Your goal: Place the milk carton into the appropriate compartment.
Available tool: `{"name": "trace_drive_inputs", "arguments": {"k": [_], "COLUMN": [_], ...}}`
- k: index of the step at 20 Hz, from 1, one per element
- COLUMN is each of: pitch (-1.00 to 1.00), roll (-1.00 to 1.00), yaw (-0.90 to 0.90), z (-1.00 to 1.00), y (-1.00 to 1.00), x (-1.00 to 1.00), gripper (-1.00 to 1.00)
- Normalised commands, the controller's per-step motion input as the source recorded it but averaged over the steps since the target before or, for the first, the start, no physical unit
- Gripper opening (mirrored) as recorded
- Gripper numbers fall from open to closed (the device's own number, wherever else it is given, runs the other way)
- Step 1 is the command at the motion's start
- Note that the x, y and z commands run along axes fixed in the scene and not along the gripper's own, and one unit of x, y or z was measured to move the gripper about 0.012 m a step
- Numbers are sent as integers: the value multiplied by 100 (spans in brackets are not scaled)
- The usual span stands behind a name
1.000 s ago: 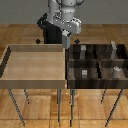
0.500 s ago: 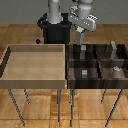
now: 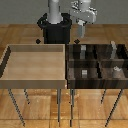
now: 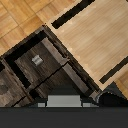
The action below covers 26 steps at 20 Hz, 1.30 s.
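In the wrist view the pale grey-white milk carton (image 4: 64, 101) sits between my fingers. The exterior view shows my gripper (image 3: 80, 40) shut on the milk carton (image 3: 82, 49), which hangs above the far-left compartment (image 3: 71, 54) of the dark four-cell bin (image 3: 97, 61). The carton's base does not touch the cell floor. The arm reaches down from the black robot base (image 3: 55, 30) behind the bins.
A grey cube (image 3: 85, 73) (image 4: 35, 60) lies in the near-left cell. A small roundish can (image 3: 116, 70) is in the near-right cell, and a tall pale box (image 3: 114, 48) is in the far-right cell. The light tan tray (image 3: 35, 80) stands beside the bin.
My gripper has carried the carton from behind the tan tray towards the exterior view's right and now hangs higher over the dark bin's far-left cell.
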Motion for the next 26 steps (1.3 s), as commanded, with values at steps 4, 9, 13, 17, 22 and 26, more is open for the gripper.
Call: {"name": "trace_drive_inputs", "arguments": {"k": [4,9,13,17,22,26], "pitch": [0,0,0,0,0,0], "roll": [0,0,0,0,0,0], "yaw": [0,0,0,0,0,0], "z": [0,-60,-100,-100,-100,-25], "y": [50,0,0,0,0,0], "x": [0,0,0,0,0,0], "gripper": [-100,-100,-100,-100,-100,100]}}
